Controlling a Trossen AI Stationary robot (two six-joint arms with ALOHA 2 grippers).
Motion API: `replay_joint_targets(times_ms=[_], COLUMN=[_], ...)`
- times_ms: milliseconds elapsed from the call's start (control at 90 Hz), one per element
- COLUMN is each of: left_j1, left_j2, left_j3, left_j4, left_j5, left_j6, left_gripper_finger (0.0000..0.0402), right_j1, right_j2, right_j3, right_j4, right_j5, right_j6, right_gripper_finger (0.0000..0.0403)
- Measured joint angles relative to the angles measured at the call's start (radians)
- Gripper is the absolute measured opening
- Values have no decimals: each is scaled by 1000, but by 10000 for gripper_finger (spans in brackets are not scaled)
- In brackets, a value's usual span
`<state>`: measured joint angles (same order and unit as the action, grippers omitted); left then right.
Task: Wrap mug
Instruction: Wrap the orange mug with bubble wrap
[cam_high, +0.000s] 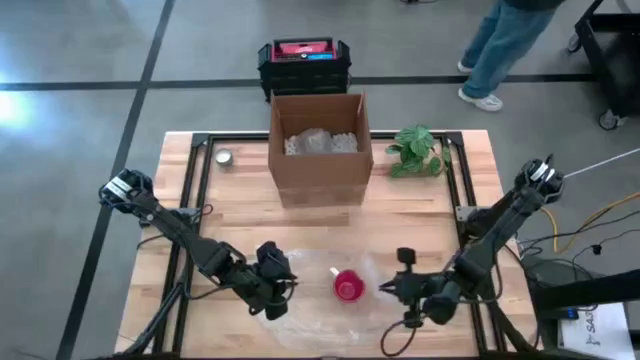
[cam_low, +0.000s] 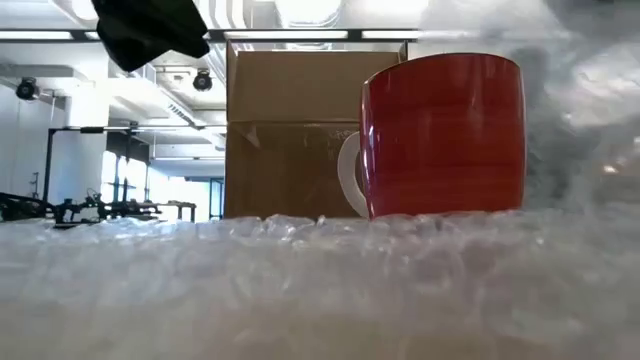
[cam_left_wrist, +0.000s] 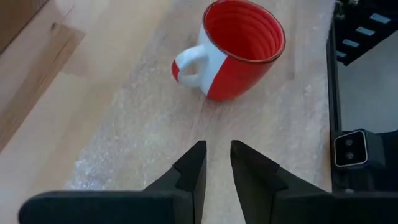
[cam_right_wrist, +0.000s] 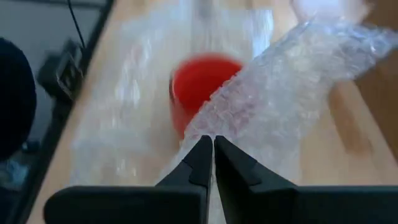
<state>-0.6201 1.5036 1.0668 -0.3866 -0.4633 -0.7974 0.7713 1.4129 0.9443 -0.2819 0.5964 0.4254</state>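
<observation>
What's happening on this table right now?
A red mug stands upright on a sheet of bubble wrap at the table's front. The right gripper is shut on an edge of the wrap, lifting it up beside the mug. The left gripper hovers on the mug's other side, fingers slightly apart, holding nothing. A cardboard box waits behind.

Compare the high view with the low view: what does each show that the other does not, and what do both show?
Only the high view shows the table, plant, black crate, a person's legs, right gripper and the box's contents. Only the low view shows the room's ceiling. Both show the mug upright on bubble wrap, the box behind it, and the left gripper.
</observation>
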Motion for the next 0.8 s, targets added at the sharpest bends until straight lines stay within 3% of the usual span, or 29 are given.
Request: replay_joint_targets(times_ms=[211, 411, 567, 800], left_j1=[5, 24, 74, 141], left_j2=[5, 51, 71, 125], left_j3=[0, 0, 0, 0], left_j4=[12, 89, 221, 430], left_j5=[-32, -44, -43, 97], left_j6=[4, 67, 123, 232], left_gripper_finger=[59, 59, 59, 59], right_j1=[-92, -164, -188, -194], right_j2=[38, 149, 244, 308], right_j3=[0, 1, 43, 129], right_j4=[194, 240, 234, 166], right_j5=[-64, -203, -237, -261], right_j6=[-159, -150, -148, -200], right_gripper_finger=[0, 0, 0, 0])
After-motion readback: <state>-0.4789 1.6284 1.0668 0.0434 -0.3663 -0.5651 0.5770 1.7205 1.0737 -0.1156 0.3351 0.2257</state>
